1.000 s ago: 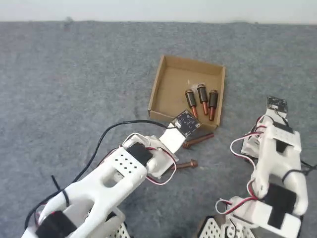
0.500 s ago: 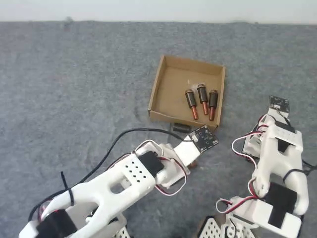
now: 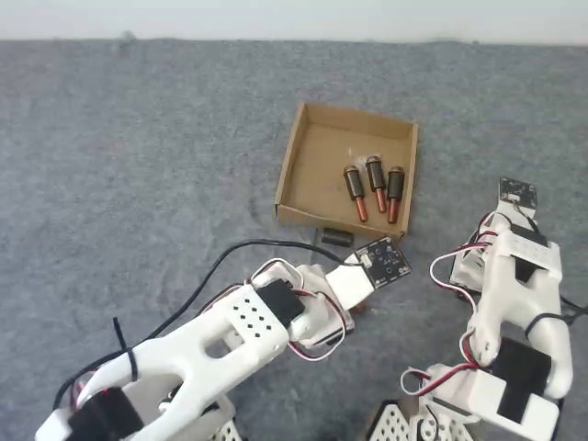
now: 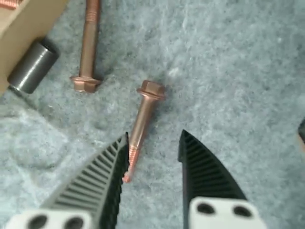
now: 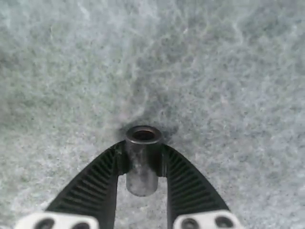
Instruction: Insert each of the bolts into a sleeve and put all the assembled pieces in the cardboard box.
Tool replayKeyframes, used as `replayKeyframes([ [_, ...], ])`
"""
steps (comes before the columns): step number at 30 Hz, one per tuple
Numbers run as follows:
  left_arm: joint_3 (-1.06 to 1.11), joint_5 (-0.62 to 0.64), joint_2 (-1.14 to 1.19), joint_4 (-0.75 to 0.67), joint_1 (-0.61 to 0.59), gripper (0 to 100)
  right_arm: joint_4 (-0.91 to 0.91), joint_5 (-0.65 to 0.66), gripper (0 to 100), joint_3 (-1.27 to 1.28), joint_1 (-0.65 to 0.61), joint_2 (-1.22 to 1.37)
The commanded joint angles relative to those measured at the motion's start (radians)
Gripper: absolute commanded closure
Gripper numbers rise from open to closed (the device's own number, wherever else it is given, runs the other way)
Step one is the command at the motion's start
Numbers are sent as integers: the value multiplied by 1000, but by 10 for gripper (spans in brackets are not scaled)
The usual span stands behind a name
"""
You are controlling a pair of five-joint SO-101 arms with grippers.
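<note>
Your left arm (image 3: 230, 331) stretches forward and toward the right. Your left gripper (image 4: 154, 138) points down with its jaws spread apart, gripping nothing. Your right arm (image 3: 510, 303) stands folded close to its base. Your right gripper (image 5: 143, 151) also aims downward, jaws clamped on an upright sleeve (image 5: 142, 167).

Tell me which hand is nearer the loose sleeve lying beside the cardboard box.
Left. The left hand, open, hangs over a bolt lying close to the loose sleeve. The right hand is farther off, shut on a second sleeve.
</note>
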Motion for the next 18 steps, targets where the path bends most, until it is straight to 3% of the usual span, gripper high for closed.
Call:
replayKeyframes([
  [1,-45,-46,0,-18,6,836,7,0,992,-51,8,-4],
  [10,-64,-97,114,-98,5,837,5,0,992,-51,8,-4],
  [18,-226,-92,316,-64,5,837,5,0,992,-51,2,-4],
])
